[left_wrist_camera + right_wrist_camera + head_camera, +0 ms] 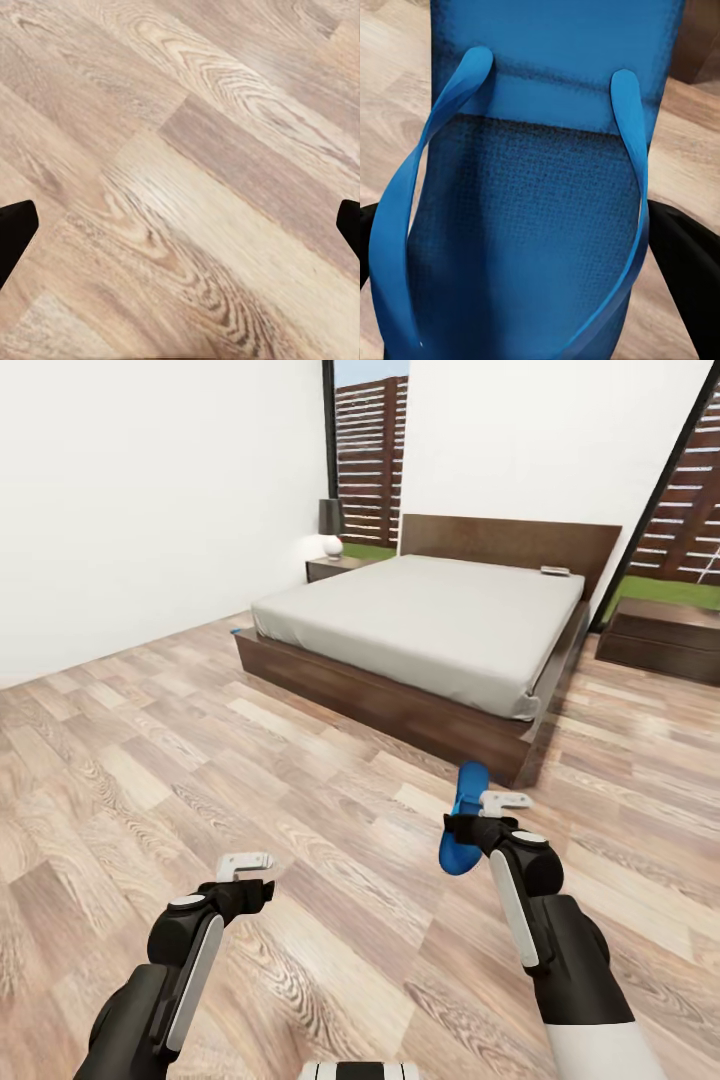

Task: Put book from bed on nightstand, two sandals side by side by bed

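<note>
Head view looks across the light wood-plank floor (200,760) toward the large low bed with a dark brown frame and pale grey mattress (420,615). A small whitish paperback book (554,571) lies on the mattress near the headboard, at the far right corner. A low dark-brown nightstand (335,567) stands at the bed's far left side. The right gripper (478,822) is clamped on a bright blue flat sandal (463,830), held above the floor near the bed's front corner; the right wrist view shows the sandal's sole and straps (540,217) between the black fingers (690,277). A bit of blue (235,629) shows on the floor beside the bed's left corner. The left gripper (246,864) hangs empty over bare planks, its jaws wide apart.
</note>
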### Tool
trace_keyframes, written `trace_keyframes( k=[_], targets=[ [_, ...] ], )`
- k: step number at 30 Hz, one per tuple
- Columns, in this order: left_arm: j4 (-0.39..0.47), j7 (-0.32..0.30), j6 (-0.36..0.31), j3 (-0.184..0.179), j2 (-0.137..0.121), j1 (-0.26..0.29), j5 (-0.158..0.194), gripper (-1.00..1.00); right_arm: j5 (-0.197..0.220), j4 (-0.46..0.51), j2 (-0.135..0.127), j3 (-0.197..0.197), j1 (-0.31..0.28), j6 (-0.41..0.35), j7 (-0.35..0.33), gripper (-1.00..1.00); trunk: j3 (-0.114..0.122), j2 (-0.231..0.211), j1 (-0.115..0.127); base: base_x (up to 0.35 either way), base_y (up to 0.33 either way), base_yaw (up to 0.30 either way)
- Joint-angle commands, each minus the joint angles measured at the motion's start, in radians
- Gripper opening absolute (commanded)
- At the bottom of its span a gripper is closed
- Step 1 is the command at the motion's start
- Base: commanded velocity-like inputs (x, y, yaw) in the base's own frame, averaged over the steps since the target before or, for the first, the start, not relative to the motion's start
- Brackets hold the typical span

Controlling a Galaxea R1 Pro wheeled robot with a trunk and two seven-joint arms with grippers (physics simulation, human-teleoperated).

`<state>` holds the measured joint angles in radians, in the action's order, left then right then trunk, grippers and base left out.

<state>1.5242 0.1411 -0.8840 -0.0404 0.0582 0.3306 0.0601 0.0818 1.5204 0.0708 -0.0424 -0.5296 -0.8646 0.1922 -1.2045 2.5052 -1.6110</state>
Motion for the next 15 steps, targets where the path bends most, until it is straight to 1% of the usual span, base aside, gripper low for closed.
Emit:
trace_keyframes(
  k=[1,6,8,15],
  targets=[
    [0.001,0.008,-0.004,-0.001,0.0,0.001,0.006,1.0,0.009,0.001,0.0,-0.001,-0.001,-0.004,0.009,-1.0,-0.001,0.0,0.0,0.0,0.0,0.282],
    [0.001,0.008,-0.004,-0.001,0.0,0.001,0.007,1.0,0.009,0.001,0.0,-0.001,-0.001,-0.004,0.009,-1.0,-0.001,0.0,0.0,0.008,0.0,0.282],
    [0.001,0.008,-0.004,-0.001,0.0,0.001,0.008,1.0,0.009,0.001,0.0,-0.001,-0.001,-0.004,0.009,-1.0,-0.001,0.0,0.0,0.136,0.0,0.282],
    [0.001,0.008,-0.004,-0.001,0.0,0.001,0.008,1.0,0.009,0.001,0.0,-0.002,0.0,-0.005,0.009,-1.0,-0.001,0.0,0.0,0.281,0.0,0.282]
  ],
)
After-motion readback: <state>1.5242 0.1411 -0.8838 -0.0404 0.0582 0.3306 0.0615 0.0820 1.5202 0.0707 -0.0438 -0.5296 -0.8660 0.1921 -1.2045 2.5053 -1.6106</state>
